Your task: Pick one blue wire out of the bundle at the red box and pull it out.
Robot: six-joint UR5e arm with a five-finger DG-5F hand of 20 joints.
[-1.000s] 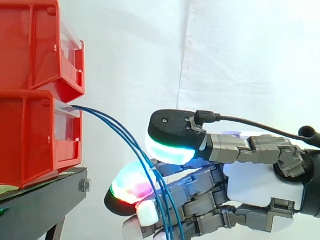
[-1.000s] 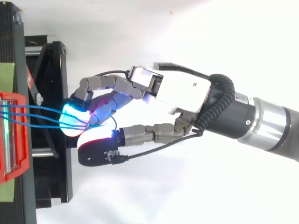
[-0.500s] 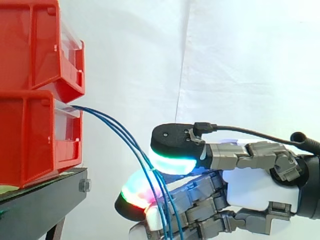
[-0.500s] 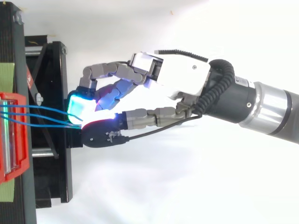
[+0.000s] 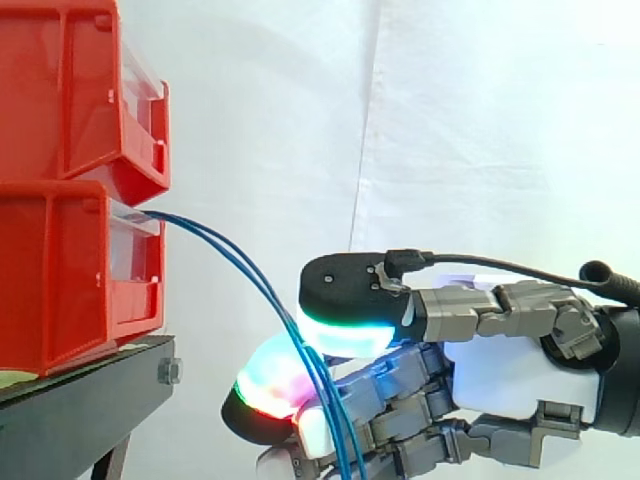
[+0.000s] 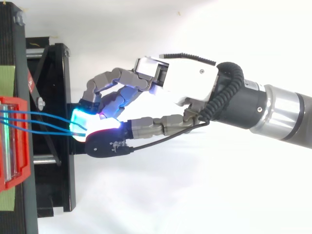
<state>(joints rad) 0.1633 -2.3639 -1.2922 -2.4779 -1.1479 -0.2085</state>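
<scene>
Three thin blue wires [image 5: 228,250] run out of the lower red box [image 5: 60,270] and droop to the right and down. In the top view the blue wires [image 6: 44,123] leave the red box [image 6: 18,179] and end at the glowing pads. My hand [image 5: 515,370] comes in from the right, below the box's level. Its thumb lies on top with a cyan-green pad, and a finger with a red-green pad curls up from below. The wires pass between these two pads, pinched there. How many wires are caught I cannot tell. In the top view, the hand [image 6: 187,85] has its fingers curled toward the thumb.
A second red box [image 5: 60,90] is stacked on the lower one. Both stand on a black stand [image 5: 85,400] at the left, whose frame [image 6: 53,87] reaches out under the fingertips. A white curtain hangs behind.
The thumb has come down and the fingers have curled in, so the pads now meet around the wires. The wires' lower stretch has gathered closer together.
</scene>
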